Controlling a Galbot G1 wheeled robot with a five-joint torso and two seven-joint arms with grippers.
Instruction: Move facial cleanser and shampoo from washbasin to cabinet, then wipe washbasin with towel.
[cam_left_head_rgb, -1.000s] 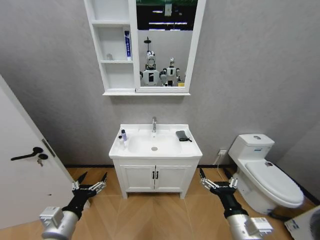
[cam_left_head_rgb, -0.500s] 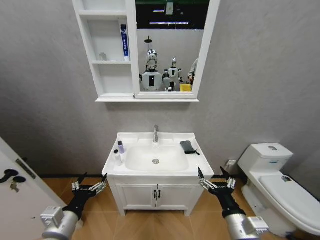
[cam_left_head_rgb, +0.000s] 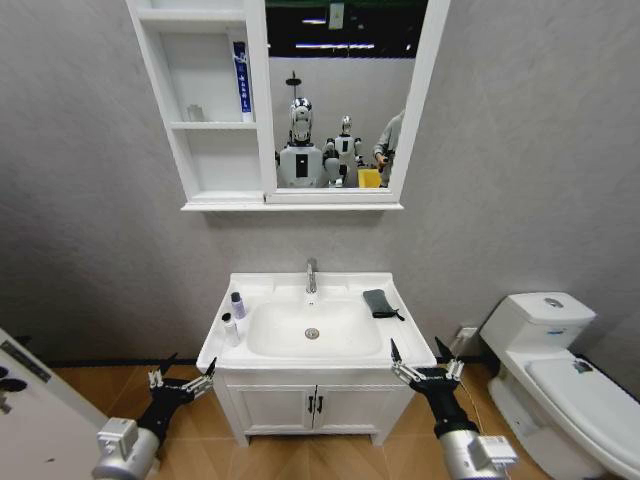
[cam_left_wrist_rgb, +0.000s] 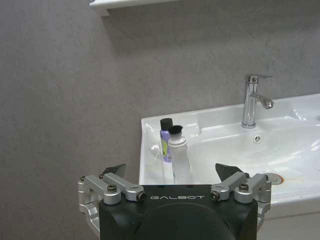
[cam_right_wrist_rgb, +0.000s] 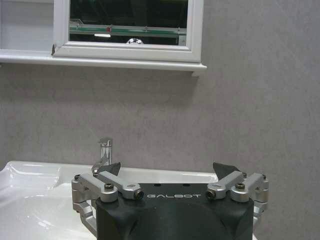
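**Two bottles wait on the sink**

My left claw (cam_left_head_rgb: 181, 380) hangs low, wide open, holding nothing; two small bottles (cam_left_head_rgb: 234, 318) stand on the washbasin (cam_left_head_rgb: 312, 352) rim's left side, light and slippery I think, so I'd grab their middles; my right claw (cam_left_head_rgb: 427, 371) is open and empty too.

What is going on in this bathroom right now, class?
Nothing is being handled yet. The robot faces the white ceramic washbasin, with its left end effector and right end effector both open and held low in front of the vanity. Two small bottles stand on the basin's left rim, and the dark grey folded towel lies on its right rim. The tall white shelf cabinet hangs above.
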